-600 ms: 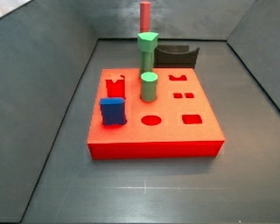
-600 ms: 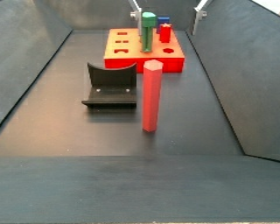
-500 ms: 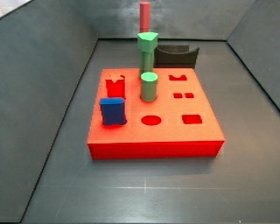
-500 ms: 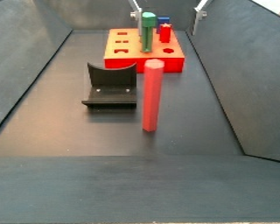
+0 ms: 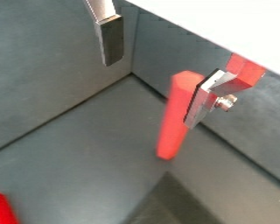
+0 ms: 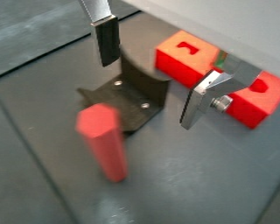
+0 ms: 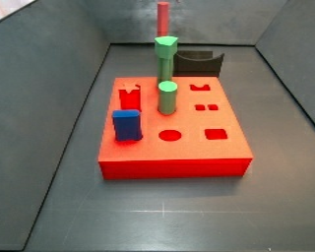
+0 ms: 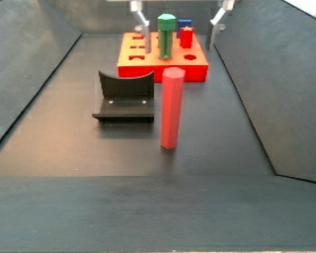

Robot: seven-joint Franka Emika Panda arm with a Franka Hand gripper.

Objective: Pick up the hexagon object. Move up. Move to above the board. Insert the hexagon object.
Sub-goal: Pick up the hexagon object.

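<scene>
One red hexagon object (image 8: pixel 172 107) stands upright on the dark floor, well clear of the board (image 8: pixel 162 61), just beside the fixture (image 8: pixel 125 96). It's a tall skinny peg on a small footprint, so it looks easy to tip.

The gripper (image 5: pixel 154 66) hangs above it with fingers wide apart and nothing between them. In a wrist view one finger (image 5: pixel 108 39) is off to one side and the other (image 5: pixel 206 96) looks to sit right by the peg, so the peg seems off-centre in the gap. That's my worry: if the gripper comes down like that, a plate could land on the peg's top or nudge its side and knock it over. In the other wrist view the peg (image 6: pixel 104 139) looks apart from both fingers, so I can't tell how centred it really is.

Later risk: the peg is six-sided, so if it's rotated wrong over its hole it would jam.

Count: two red pegs, two green pegs (image 7: pixel 165 57), one blue block (image 7: pixel 126 125), one board, one fixture, one gripper.
</scene>
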